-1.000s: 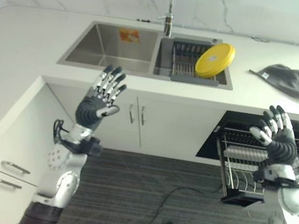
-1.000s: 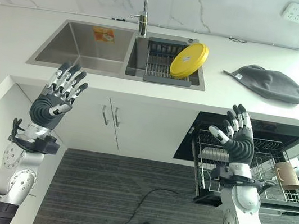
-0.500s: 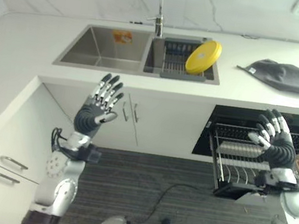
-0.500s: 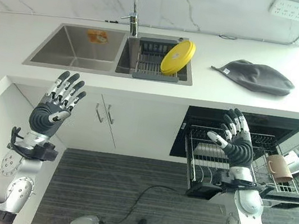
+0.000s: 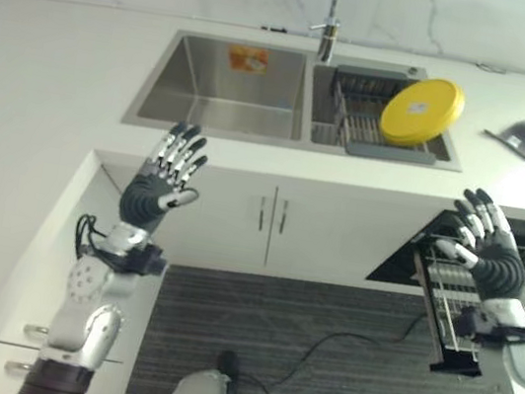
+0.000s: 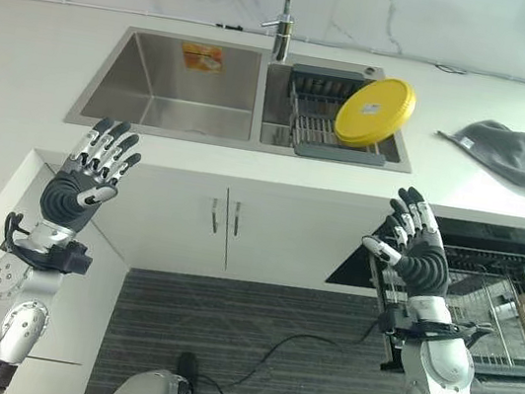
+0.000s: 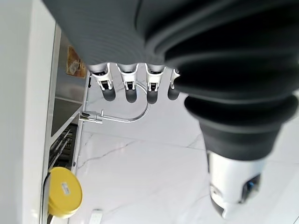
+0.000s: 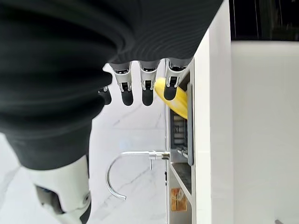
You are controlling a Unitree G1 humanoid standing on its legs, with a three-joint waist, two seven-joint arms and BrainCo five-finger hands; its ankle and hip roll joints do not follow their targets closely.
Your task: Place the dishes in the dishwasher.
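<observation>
Dish: the yellow plate (image 6: pixel 375 111) was leaning on edge in the drying rack (image 6: pixel 327 117) in the right basin of the sink (image 6: pixel 174 93), tilted, face toward the robot.
Left hand: the left hand (image 6: pixel 89 175) was up in front of the cupboards below the desk (image 6: pixel 26 50), fingers (image 7: pixel 129 84) straight and spread, holding nothing.
Right hand: the right hand (image 6: pixel 417 244) was raised over the open dishwasher's rack (image 6: pixel 501 330), fingers (image 8: pixel 145 88) loose and straight too, empty.
Key relation: plate sat up and back from both hands, well apart from either. It was on the right side of the sink, so I'd say the right hand was clearly nearer.
Approach guess: the plate's rim stuck up above the rack, so a grab from the top edge looked like the easy way in.
</observation>
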